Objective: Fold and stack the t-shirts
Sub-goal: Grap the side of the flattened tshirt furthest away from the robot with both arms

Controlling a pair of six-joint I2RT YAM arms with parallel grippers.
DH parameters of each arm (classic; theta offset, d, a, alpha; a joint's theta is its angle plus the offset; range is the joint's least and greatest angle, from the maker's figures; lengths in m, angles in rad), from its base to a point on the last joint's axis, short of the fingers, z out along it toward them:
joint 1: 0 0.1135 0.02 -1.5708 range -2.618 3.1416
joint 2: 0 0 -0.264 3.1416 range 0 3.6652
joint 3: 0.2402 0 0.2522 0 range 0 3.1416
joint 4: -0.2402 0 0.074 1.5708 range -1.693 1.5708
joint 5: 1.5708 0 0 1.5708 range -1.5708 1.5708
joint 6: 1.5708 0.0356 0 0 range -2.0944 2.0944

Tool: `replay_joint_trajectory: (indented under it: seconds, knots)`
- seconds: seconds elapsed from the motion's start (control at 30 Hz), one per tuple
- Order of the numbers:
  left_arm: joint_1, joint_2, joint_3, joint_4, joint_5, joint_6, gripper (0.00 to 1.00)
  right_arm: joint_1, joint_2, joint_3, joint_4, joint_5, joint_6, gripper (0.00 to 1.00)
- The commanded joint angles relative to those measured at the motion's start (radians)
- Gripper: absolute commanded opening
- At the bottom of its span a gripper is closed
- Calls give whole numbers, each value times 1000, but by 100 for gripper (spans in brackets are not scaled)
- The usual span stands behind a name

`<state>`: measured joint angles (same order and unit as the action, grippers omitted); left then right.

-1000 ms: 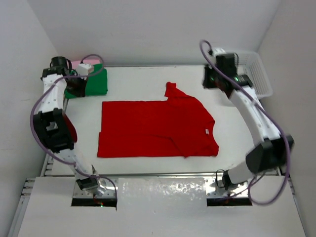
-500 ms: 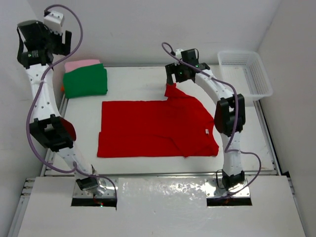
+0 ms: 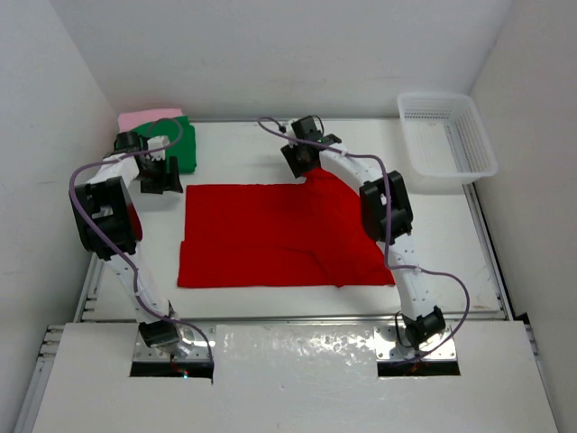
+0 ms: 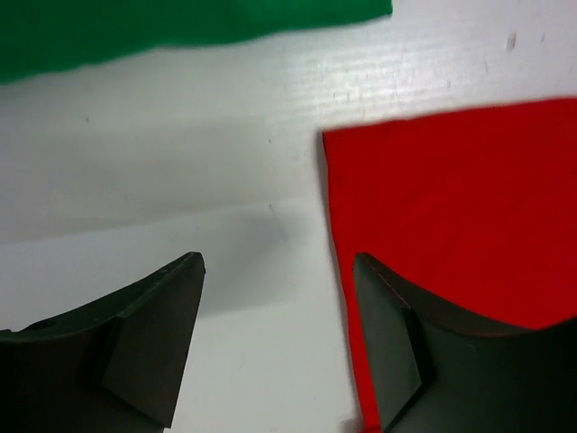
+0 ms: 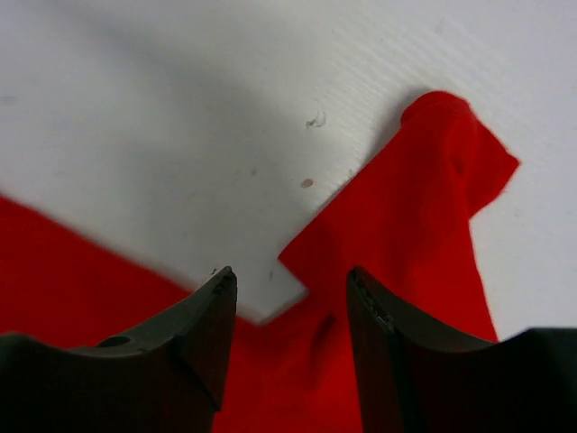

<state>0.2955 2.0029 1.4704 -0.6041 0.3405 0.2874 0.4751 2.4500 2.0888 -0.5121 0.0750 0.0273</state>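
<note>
Stack past the left tool: I see a folded green t-shirt [image 3: 187,147] lying on a pink t-shirt [image 3: 149,118], just beyond my left gripper's fingertips at the table's [image 3: 243,149] far left corner. In the left wrist view the green cloth [image 4: 135,27] runs across the top, apart from the fingers.

Left gripper [image 3: 162,176] [image 4: 275,271]: my jaws stand apart with nothing between them, only bare white table in the gap. They hold nothing.

Red t-shirt [image 3: 279,236] at the left tool: its far left corner [image 4: 451,198] sits just ahead of the gap, toward the finger on the right of the wrist view. Its side edge runs back along that finger.

Red t-shirt overall: it is spread flat mid-table, between my two tools.

Right gripper [image 3: 300,161] [image 5: 288,280]: the jaws are parted and grip nothing.

Red t-shirt [image 5: 424,207] at the right tool: the sleeve sticks out ahead and to the right of my fingers. The notch where the sleeve meets the shirt's far edge lies right at the gap. I cannot tell whether the fingertips touch the cloth.

Basket [image 3: 448,135]: a white mesh one sits well off to the right of the right tool, at the far right corner.
</note>
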Motion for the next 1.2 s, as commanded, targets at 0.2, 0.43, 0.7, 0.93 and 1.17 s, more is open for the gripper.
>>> replay_joint_trajectory:
  seconds: [0.2, 0.43, 0.7, 0.93, 1.17]
  knots:
    - [-78, 72, 30, 190, 6, -102, 66, -18, 126, 44, -42, 175, 13, 47]
    - [-81, 154, 64, 156, -67, -120, 64, -18, 121, 11, -45, 115, 43, 39]
    - [-124, 172, 74, 51, 25, -71, 47, -20, 116, 1, -48, 80, 62, 7]
    - [-110, 149, 53, -39, -31, -36, 49, -33, 49, -39, -14, 66, 80, 0]
    - [-114, 163, 71, -26, 69, -54, 0, -53, -35, -67, 6, 2, 91, 0]
